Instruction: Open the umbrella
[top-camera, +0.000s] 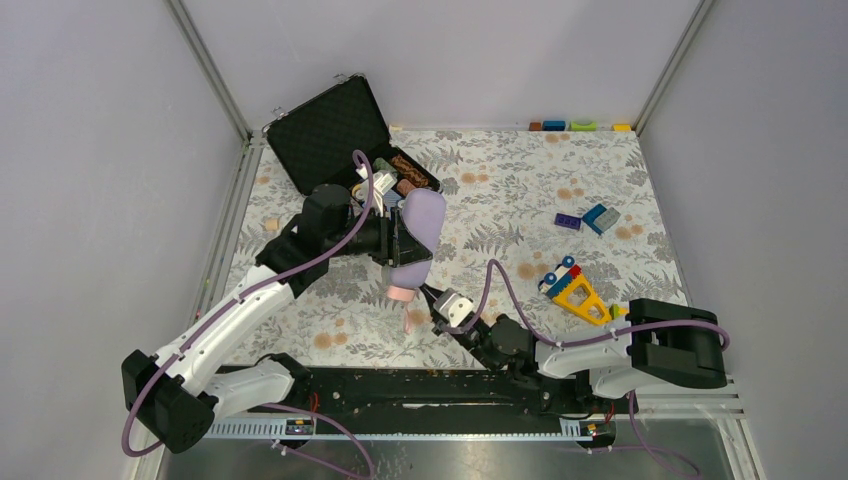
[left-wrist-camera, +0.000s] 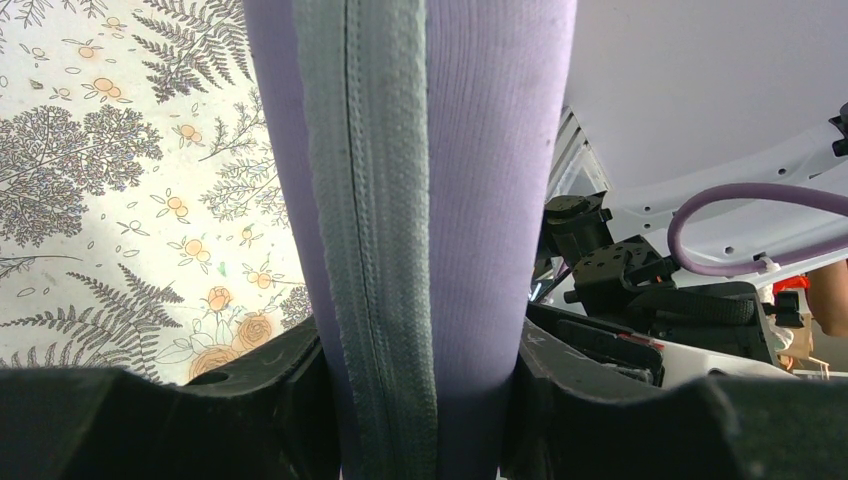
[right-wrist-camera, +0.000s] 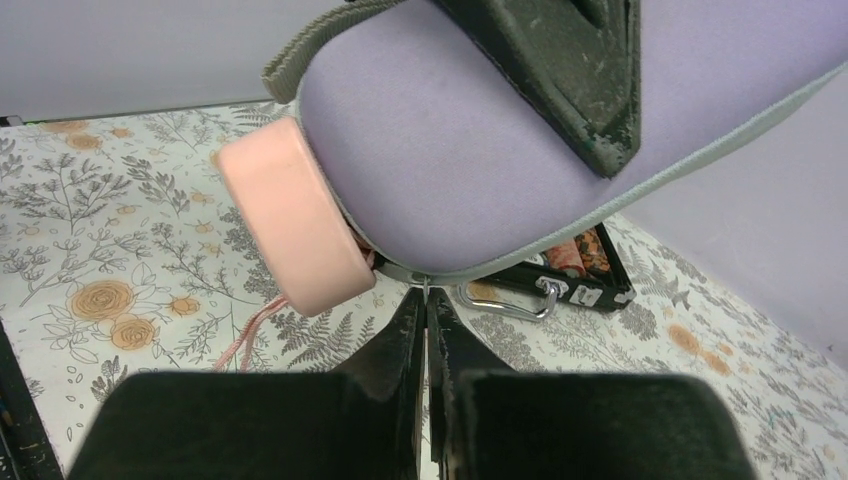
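The umbrella is inside a lilac-grey sleeve, so its canopy and shaft are hidden. Only its pink handle sticks out of the sleeve's near end, with a pink wrist cord hanging above the cloth. My left gripper is shut round the sleeve, beside its grey zipper band, and holds it above the table. My right gripper is shut, its tips pinching a thin metal zipper pull at the sleeve's underside, just right of the handle.
An open black case with small items lies at the back left, its silver handle behind my right gripper. Loose toy bricks and a yellow toy lie to the right. Small blocks line the far edge.
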